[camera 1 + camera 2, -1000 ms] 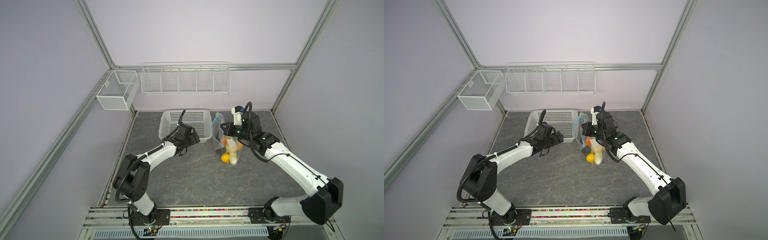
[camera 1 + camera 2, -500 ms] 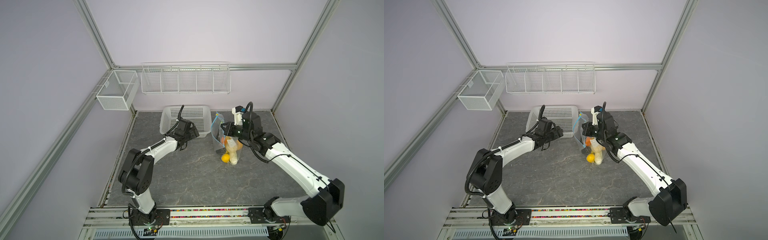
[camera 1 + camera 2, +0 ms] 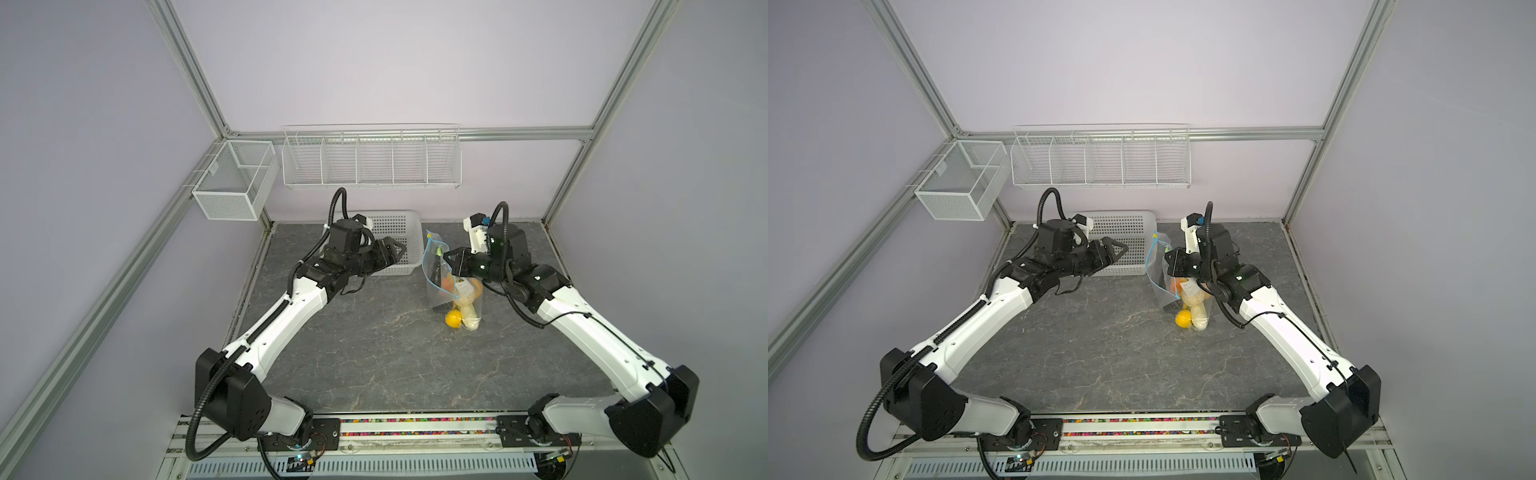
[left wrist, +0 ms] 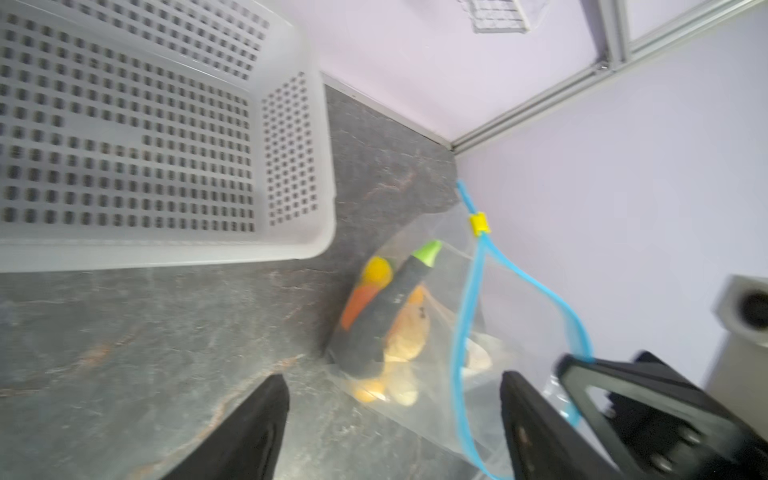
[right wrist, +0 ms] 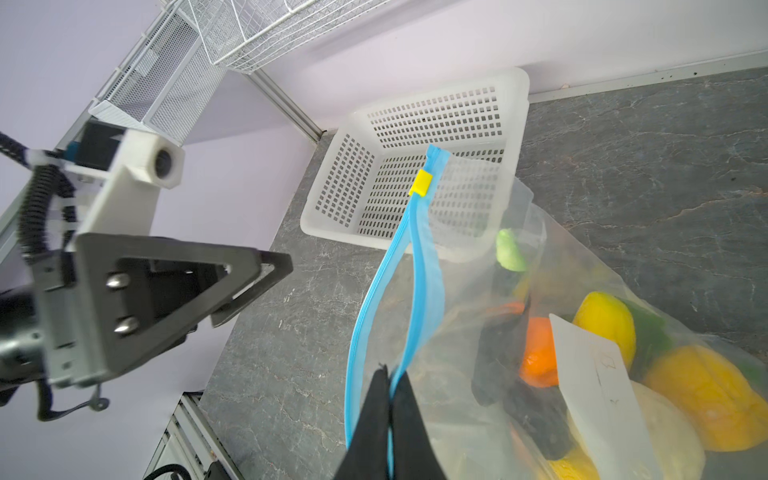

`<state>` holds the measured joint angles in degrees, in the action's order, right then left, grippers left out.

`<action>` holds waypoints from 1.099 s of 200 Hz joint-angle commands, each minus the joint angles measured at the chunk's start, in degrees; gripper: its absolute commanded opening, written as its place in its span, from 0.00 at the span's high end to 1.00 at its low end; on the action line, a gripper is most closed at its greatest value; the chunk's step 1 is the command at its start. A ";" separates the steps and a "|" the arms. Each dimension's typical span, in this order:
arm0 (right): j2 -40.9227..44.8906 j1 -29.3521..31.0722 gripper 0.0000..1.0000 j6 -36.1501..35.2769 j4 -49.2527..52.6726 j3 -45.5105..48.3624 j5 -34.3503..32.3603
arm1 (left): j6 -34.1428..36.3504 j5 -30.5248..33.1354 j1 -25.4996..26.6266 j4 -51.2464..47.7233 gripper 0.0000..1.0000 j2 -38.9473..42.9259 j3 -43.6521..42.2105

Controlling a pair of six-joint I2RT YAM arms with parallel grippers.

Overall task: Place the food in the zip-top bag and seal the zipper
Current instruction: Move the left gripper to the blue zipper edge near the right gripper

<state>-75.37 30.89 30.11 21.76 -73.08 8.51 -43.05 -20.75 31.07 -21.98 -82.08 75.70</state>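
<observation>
Beside the perforated basket (image 5: 353, 178), the blue zipper (image 5: 424, 266) is clamped by the right gripper (image 5: 388, 386); the left gripper (image 4: 392, 380) is spread wide, empty.

I read the zip-top bag (image 5: 453, 332) as clear, glossy, crinkled plastic film, its zipper (image 5: 422, 266) as a smooth blue plastic strip with a yellow plastic slider (image 5: 421, 183), and the label (image 5: 598, 374) as matt white paper. Inside, the toy lemon (image 5: 604, 328) looks smooth and slightly shiny, the orange piece (image 5: 538, 353) smooth and matt. The basket (image 5: 436, 120) is semi-matt white perforated plastic, the tabletop (image 3: 374, 365) matt, veined, dark-grey stone-look, the wire rack (image 3: 370, 158) white-coated metal, the frame post (image 3: 187, 66) brushed aluminium, the right gripper (image 5: 389, 376) matt black plastic, the left arm shell (image 3: 291, 316) glossy white plastic.
</observation>
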 commanded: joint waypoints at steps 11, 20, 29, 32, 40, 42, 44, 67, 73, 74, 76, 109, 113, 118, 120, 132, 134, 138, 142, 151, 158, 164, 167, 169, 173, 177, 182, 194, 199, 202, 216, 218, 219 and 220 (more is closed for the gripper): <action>-0.12 0.30 0.94 -0.23 1.56 -2.84 1.58 | -2.35 -7.04 3.77 -4.94 0.23 -5.14 5.37; 0.02 0.32 0.94 -0.14 1.61 -3.07 1.28 | -2.41 -7.06 4.68 -5.75 0.24 -6.20 6.44; 0.05 0.32 0.93 -0.08 1.94 -3.34 0.84 | -2.33 -6.77 5.28 -6.62 0.27 -6.96 7.17; 0.05 0.36 0.93 -0.05 2.09 -3.38 0.74 | -2.37 -6.73 5.43 -6.71 0.28 -7.16 7.25; 0.01 0.38 0.94 -0.18 2.30 -3.62 0.47 | -2.47 -6.74 5.58 -6.68 0.31 -7.59 7.20; 0.00 0.39 0.94 -0.15 2.34 -3.69 0.39 | -2.48 -6.78 5.58 -6.63 0.31 -7.73 7.23; -0.01 0.35 0.94 -0.14 2.39 -3.72 0.33 | -2.52 -6.81 5.65 -6.60 0.32 -7.80 7.21; -0.26 0.35 0.94 -0.37 2.75 -4.05 0.28 | -2.86 -7.10 5.83 -6.01 0.48 -9.11 6.92; -0.28 0.35 0.94 -0.40 2.81 -4.18 0.28 | -3.03 -7.43 5.91 -5.82 0.53 -9.46 6.82; -0.29 0.37 0.93 -0.40 2.83 -4.18 0.28 | -3.06 -7.44 5.92 -5.81 0.54 -9.52 6.78; -0.30 0.34 0.93 -0.47 2.78 -4.18 0.28 | -3.15 -7.52 5.97 -5.80 0.55 -9.57 6.77; -0.21 0.35 0.94 -0.49 2.78 -4.09 0.10 | -3.33 -7.60 6.37 -5.56 0.76 -9.43 6.30; -0.21 0.39 0.94 -0.49 2.72 -3.97 0.10 | -3.30 -7.56 6.37 -5.54 0.77 -9.26 6.16; -0.15 0.37 0.93 -0.41 2.56 -3.92 0.18 | -3.20 -7.42 6.39 -5.49 0.79 -9.24 6.21; -0.20 0.39 0.93 -0.40 2.51 -3.89 0.19 | -3.10 -7.43 6.44 -5.46 0.79 -9.23 6.15; -0.30 0.45 0.93 -0.50 2.37 -3.98 0.45 | -2.73 -7.10 6.46 -5.53 0.83 -9.28 6.03; -0.30 0.39 0.94 -0.49 2.38 -4.00 0.45 | -2.61 -7.04 6.50 -5.53 0.84 -9.38 6.01; -0.22 0.42 0.94 -0.57 2.33 -4.00 0.52 | -2.57 -6.96 6.54 -5.53 0.85 -9.50 6.04; -0.21 0.41 0.94 -0.66 2.38 -4.02 0.49 | -2.57 -7.13 6.53 -5.58 0.87 -9.58 6.10; -0.01 0.42 0.94 -0.84 2.41 -4.08 0.49 | -2.61 -7.24 6.63 -5.62 0.90 -9.75 6.23; 0.05 0.41 0.94 -0.99 2.41 -4.01 0.37 | -2.50 -7.24 6.80 -5.78 0.92 -9.68 6.44; 0.19 0.42 0.93 -1.12 2.38 -4.09 0.41 | -2.51 -7.07 6.96 -5.92 0.93 -9.65 6.69; 0.24 0.47 0.94 -1.11 2.35 -4.06 0.45 | -2.58 -7.02 7.03 -6.05 0.94 -9.53 6.90; 0.25 0.48 0.94 -1.17 2.40 -4.10 0.49 | -2.44 -6.91 7.11 -6.12 0.94 -9.44 7.00; 0.36 0.42 0.94 -1.27 2.36 -4.22 0.58 | -2.27 -6.71 7.24 -6.39 0.95 -9.26 7.27; 0.37 0.46 0.93 -1.40 2.42 -4.27 0.65 | -2.06 -6.42 7.38 -6.72 0.95 -9.20 7.66; 0.41 0.59 0.93 -1.49 2.48 -4.42 0.65 | -1.82 -6.11 7.51 -7.35 0.95 -9.07 8.18; 0.49 0.88 0.93 -1.66 3.46 -5.28 0.24 | -1.37 -5.84 7.84 -8.46 0.97 -8.97 9.79; 0.52 1.04 0.93 -1.86 3.98 -5.74 0.00 | -1.45 -5.82 7.99 -8.87 0.98 -8.95 10.38; 0.51 1.09 0.93 -2.01 4.31 -6.02 -0.18 | -1.37 -5.67 8.04 -9.08 0.98 -8.92 10.72; 0.75 1.66 0.93 -2.70 5.79 -7.28 -1.01 | -1.32 -5.39 8.63 -9.68 1.00 -8.88 12.24; 0.80 1.76 0.93 -2.84 5.98 -7.41 -1.10 | -1.27 -5.25 8.72 -9.84 1.00 -8.84 12.40; 0.82 1.78 0.93 -2.85 6.04 -7.42 -1.16 | -1.26 -5.21 8.77 -9.97 1.00 -8.82 12.51; 0.83 1.79 0.93 -2.90 6.07 -7.47 -1.19 | -1.30 -5.24 8.80 -10.04 1.00 -8.81 12.70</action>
<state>-75.44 31.70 29.47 26.76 -77.47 8.45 -45.39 -27.00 38.98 -29.98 -91.50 84.23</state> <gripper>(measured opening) 0.070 0.047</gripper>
